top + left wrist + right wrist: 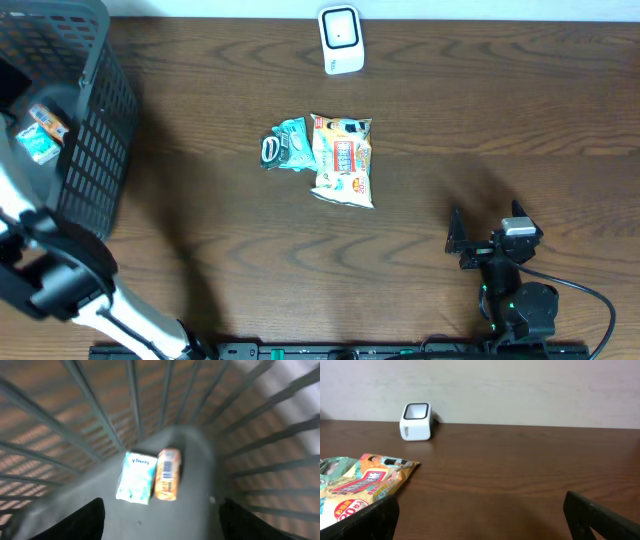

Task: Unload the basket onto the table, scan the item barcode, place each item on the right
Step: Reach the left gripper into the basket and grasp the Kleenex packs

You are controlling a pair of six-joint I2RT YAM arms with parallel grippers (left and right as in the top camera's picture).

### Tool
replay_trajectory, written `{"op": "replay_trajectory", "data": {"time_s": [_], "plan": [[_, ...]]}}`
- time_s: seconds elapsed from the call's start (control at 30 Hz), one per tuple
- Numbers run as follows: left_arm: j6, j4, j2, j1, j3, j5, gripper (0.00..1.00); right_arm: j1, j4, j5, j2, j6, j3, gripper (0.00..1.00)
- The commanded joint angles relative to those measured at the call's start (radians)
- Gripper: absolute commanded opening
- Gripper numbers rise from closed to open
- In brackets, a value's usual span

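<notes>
My left gripper hangs open inside the dark mesh basket, with nothing between its fingers. Just ahead of it, on the basket floor, lie a white-and-teal packet and an orange box with a barcode on its upper face. From overhead both show in the basket, the packet and the box. The white barcode scanner stands at the table's far edge. My right gripper rests open and empty at the near right, facing the scanner.
An orange snack bag and a teal packet lie side by side mid-table; the snack bag shows left of my right gripper. The basket's mesh walls close in around my left gripper. The left arm crosses the table's near-left corner.
</notes>
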Motion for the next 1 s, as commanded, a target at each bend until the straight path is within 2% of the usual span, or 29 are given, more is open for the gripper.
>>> {"op": "replay_trajectory", "data": {"time_s": [0.0, 0.27, 0.67, 0.97], "plan": [[0.000, 0.003, 0.101, 0.003, -0.014, -0.013, 0.72, 0.005, -0.005, 0.005, -0.005, -0.004, -0.002, 0.99], [-0.002, 0.047, 0.261, 0.008, -0.014, -0.068, 0.72, 0.005, -0.005, 0.005, -0.005, -0.004, -0.002, 0.99], [-0.002, 0.065, 0.348, 0.034, -0.016, -0.086, 0.70, 0.005, -0.005, 0.005, -0.005, -0.004, -0.002, 0.99], [-0.001, 0.058, 0.349, 0.034, -0.019, -0.086, 0.19, 0.005, -0.005, 0.005, -0.005, -0.004, -0.002, 0.99]]}}
